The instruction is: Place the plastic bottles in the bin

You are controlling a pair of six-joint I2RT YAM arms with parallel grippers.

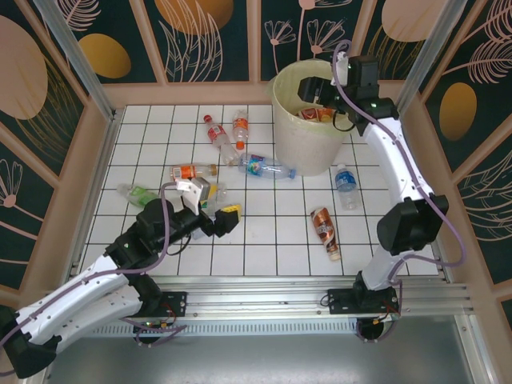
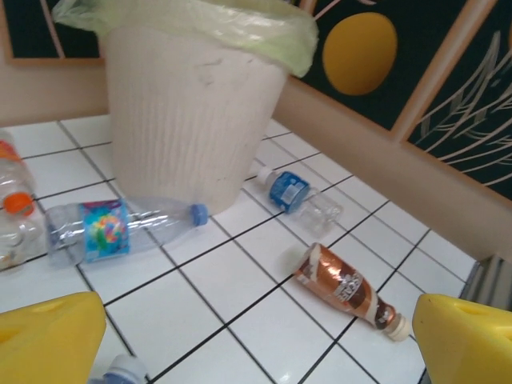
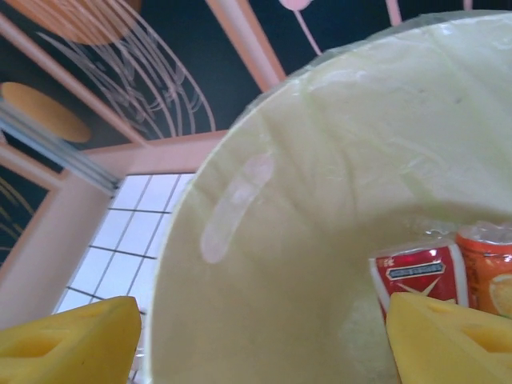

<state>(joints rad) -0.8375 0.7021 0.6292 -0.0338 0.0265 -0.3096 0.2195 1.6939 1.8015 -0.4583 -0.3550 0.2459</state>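
Note:
The bin (image 1: 298,152) stands at the back right, cream with a greenish liner (image 2: 264,32). My right gripper (image 1: 314,98) hangs open over its mouth, nothing between its yellow fingers (image 3: 452,344). Inside lie a red-labelled bottle (image 3: 420,272) and an orange one (image 3: 490,276). My left gripper (image 1: 214,204) is open high over the tiles, above a clear bottle (image 1: 210,194). Ahead of it lie a blue-capped bottle (image 2: 120,232), a blue-labelled bottle (image 2: 300,196) and a brown bottle (image 2: 348,290).
More bottles lie on the white tiles: red-labelled (image 1: 216,136), orange-labelled (image 1: 240,128), another orange one (image 1: 192,170) and a green one (image 1: 140,194). A low wooden wall (image 1: 112,96) rings the floor. A metal rail (image 1: 304,300) runs along the near edge.

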